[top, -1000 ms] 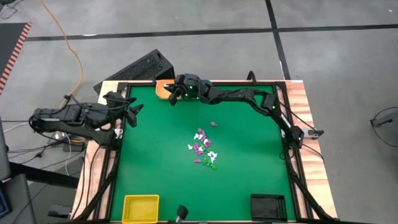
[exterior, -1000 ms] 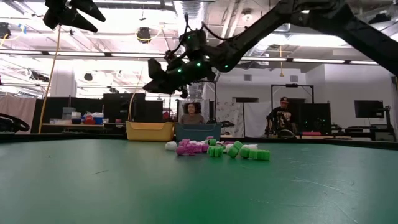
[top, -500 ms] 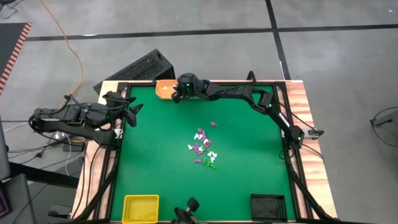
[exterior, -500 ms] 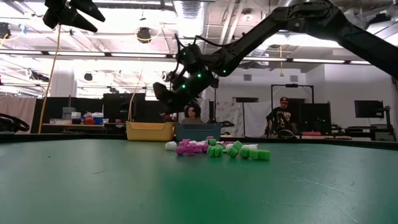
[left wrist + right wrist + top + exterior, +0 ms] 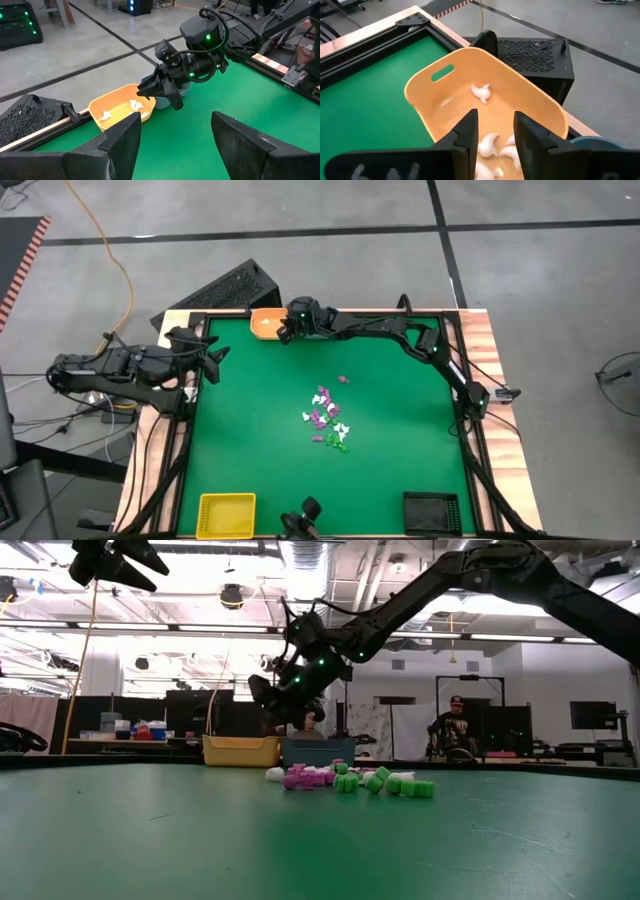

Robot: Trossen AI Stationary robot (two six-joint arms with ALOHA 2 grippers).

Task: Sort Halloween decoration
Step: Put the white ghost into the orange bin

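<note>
Since a second ago my right gripper has tipped down over the orange tray, jaws parted and empty, so another white trinket is sorted while my left gripper waits open.

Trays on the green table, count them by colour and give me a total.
Orange tray: 1
Yellow tray: 1
Black tray: 1
Blue tray: 1
Total: 4
</note>
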